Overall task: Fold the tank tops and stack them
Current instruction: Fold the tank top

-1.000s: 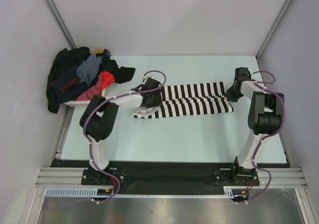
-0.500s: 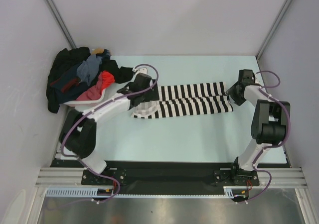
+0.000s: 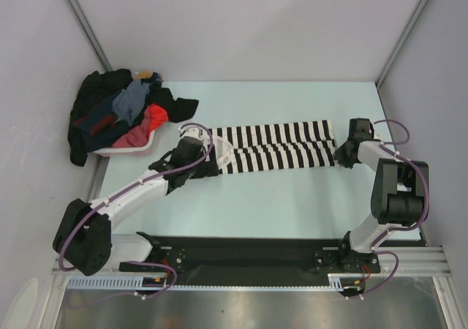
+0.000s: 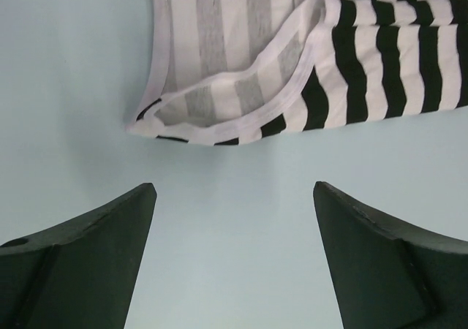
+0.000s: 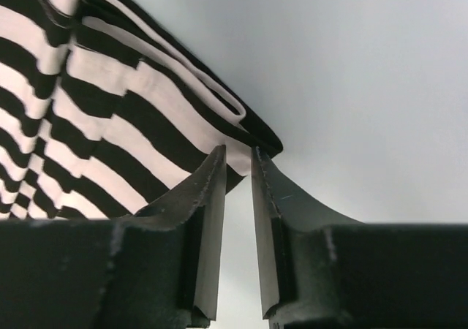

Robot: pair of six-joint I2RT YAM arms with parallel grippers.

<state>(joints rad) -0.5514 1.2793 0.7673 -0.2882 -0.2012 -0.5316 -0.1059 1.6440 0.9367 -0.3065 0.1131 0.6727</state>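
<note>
The black-and-white striped tank top (image 3: 281, 146) lies flat as a long folded strip across the middle of the table. My left gripper (image 4: 234, 197) is open and empty, and hovers over bare table just short of the top's white-trimmed left end (image 4: 227, 88). My right gripper (image 5: 238, 153) is at the top's near right corner (image 5: 248, 128). Its jaws stand only a narrow gap apart, with the corner hem just beyond their tips. The navy "23" jersey cannot be picked out; it may be in the clothes pile.
A pale pink basket (image 3: 128, 150) at the back left holds a heap of dark, blue and red clothes (image 3: 121, 113) that spills over its rim. White walls close in the table at the back and on both sides.
My left arm has swung back toward the near left and still partly hides the top's left end from above. My right gripper has slid a little nearer along the right edge to the corner.
</note>
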